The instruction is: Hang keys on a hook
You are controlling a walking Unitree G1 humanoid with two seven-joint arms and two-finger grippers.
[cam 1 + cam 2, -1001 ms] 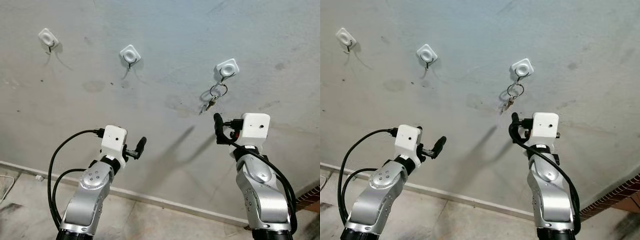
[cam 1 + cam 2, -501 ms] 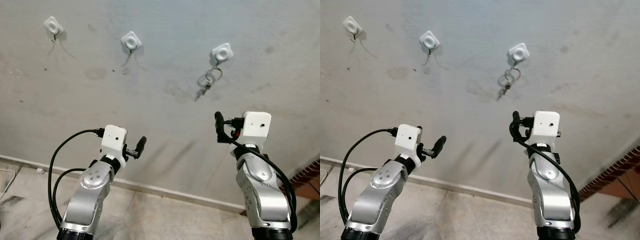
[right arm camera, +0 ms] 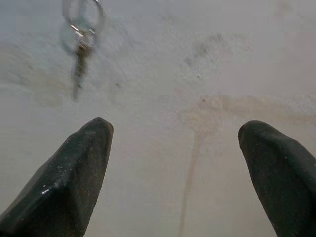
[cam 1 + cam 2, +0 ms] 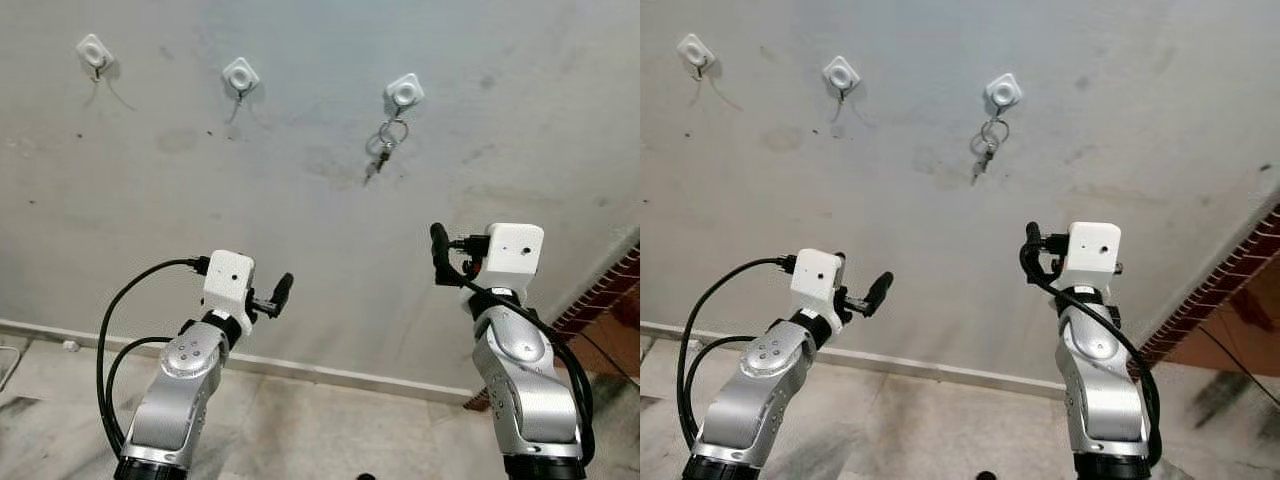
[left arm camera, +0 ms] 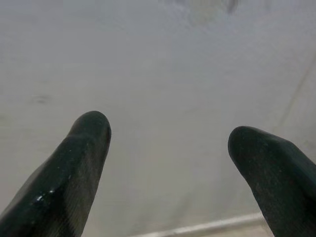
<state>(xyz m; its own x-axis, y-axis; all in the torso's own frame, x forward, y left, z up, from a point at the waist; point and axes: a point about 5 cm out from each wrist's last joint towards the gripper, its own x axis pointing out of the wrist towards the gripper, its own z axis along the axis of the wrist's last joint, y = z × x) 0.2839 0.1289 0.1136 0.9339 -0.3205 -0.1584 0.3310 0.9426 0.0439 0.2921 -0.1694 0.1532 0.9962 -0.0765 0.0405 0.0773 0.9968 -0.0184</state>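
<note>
Keys [image 4: 383, 148] on wall hook [image 4: 404, 92]

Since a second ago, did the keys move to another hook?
No. The keys hang from the same rightmost hook, with two bare hooks to their left. The picture shifted because the camera moved.

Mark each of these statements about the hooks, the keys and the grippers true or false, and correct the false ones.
1. The keys hang from the hook nearest the robot's right. True.
2. The right gripper is shut on the keys. False: its fingers are apart with nothing between them, and the keys hang on the wall.
3. All three hooks carry keys. False: the middle hook and the far left hook are bare.
4. The left gripper is open. True.
</note>
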